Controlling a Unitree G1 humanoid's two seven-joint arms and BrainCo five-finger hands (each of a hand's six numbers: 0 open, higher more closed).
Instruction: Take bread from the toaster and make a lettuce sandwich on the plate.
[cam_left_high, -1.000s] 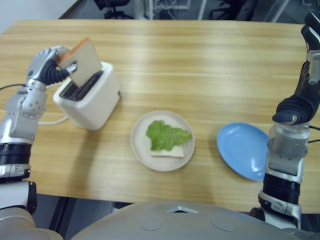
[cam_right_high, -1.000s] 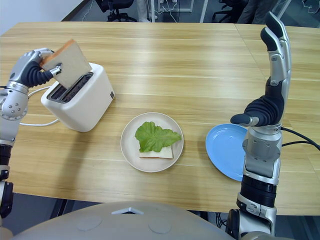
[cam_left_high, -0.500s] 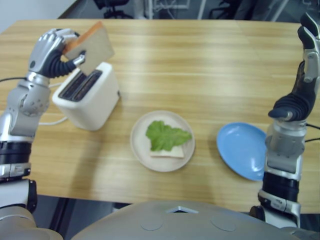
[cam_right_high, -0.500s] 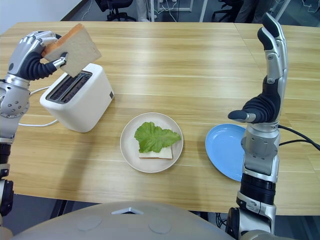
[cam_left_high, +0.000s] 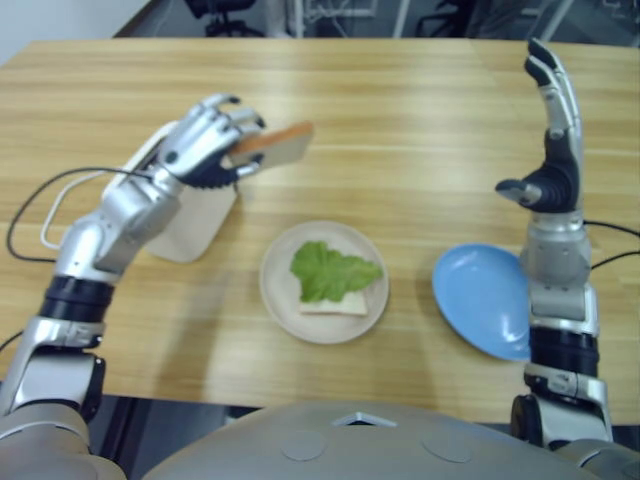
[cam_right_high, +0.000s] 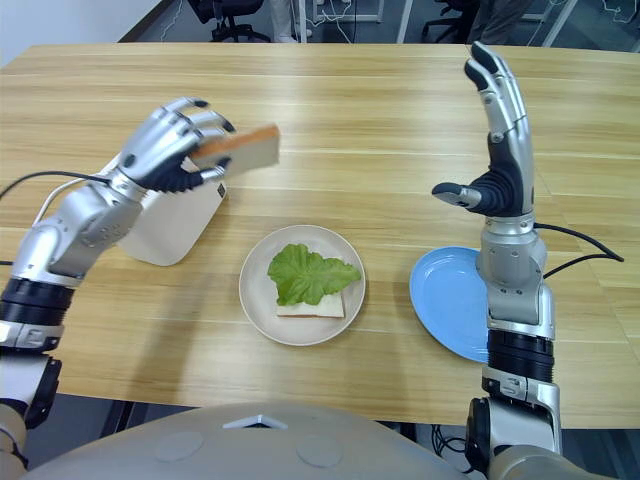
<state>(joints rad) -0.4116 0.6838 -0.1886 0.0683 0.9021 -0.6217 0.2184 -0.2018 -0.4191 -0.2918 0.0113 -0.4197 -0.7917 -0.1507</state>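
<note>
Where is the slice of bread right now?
The bread slice is in the left hand, held roughly upright in the air on the robot's left, just beyond the toaster and up-left of the plate with lettuce.

The toaster (cam_right_high: 178, 218) sits mostly behind the left hand (cam_right_high: 165, 150) and left arm (cam_right_high: 85, 225) — its top and slots are covered, and the near end of the bread slice (cam_right_high: 250, 148) is lost among the fingers. On the plate (cam_right_high: 255, 300), the lettuce (cam_right_high: 305, 272) covers the lower slice (cam_right_high: 312, 306) except its front edge. The right arm (cam_right_high: 515, 290) hides the right side of the blue plate (cam_right_high: 445, 300).
</note>
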